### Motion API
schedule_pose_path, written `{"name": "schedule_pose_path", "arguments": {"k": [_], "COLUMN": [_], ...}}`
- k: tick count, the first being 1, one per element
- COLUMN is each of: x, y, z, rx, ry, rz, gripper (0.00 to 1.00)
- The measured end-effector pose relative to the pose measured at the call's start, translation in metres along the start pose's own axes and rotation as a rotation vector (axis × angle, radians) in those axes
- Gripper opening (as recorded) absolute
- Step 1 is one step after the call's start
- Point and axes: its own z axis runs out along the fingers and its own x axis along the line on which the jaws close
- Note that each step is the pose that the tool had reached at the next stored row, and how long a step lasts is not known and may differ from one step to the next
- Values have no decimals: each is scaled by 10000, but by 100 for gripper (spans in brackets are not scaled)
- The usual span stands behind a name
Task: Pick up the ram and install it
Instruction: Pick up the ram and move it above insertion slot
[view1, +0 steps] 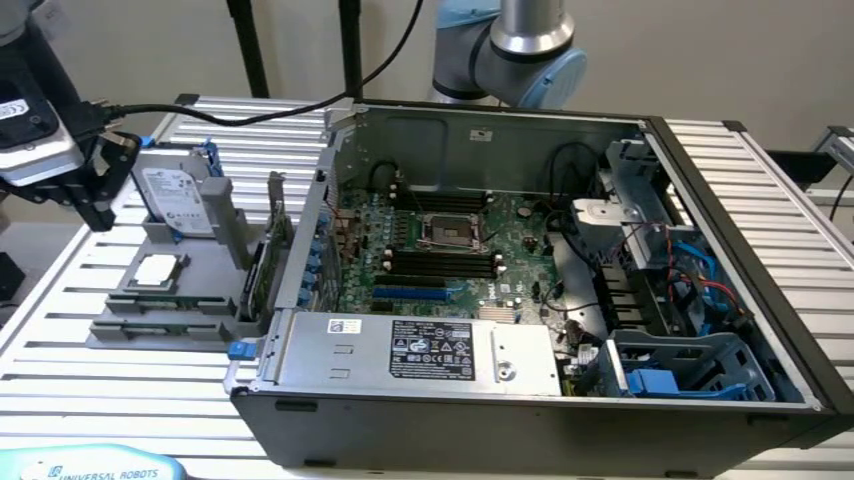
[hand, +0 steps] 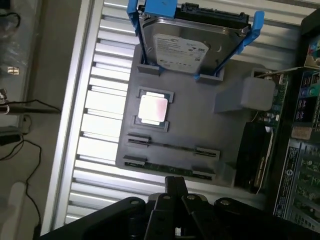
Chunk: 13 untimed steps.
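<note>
Black fingers of the end effector (hand: 175, 185) are pressed together with nothing between them, hanging above the slatted table (view1: 80, 390) at the edge of the gray holder (hand: 200, 127). Just past the tips, the ram (hand: 167, 170) lies on edge in one of the holder's slots, near the silver processor (hand: 152, 108). At the exterior view's left the wrist points downward, well apart from the open computer case (view1: 534, 420).
</note>
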Motion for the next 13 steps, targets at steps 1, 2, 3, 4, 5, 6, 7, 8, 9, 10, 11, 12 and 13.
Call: {"name": "schedule_pose_path", "arguments": {"k": [1,2,3,4,5,6,7,8,9,10,11,12,13], "x": [0,0,0,0,0,0,0,0,0,0,0,0,0], "y": [0,0,0,-1,-1,-1,-1,-1,-1,-1,-2,-2,-2], "z": [2,5,7,11,14,17,21,24,29,34,38,43,47], "rx": [0,1,1,1,1,1,1,1,1,1,2,2,3], "ry": [9,17,26,34,43,52,60,70,77,86,95,104,112], "rz": [-178,-359,-538,-719,-903,-1083,-1268,-1447,-1627,-1823,-2003,-2183,-2362], "gripper": [11,11,11,11,11,11,11,11,11,11,11,11,11]}}
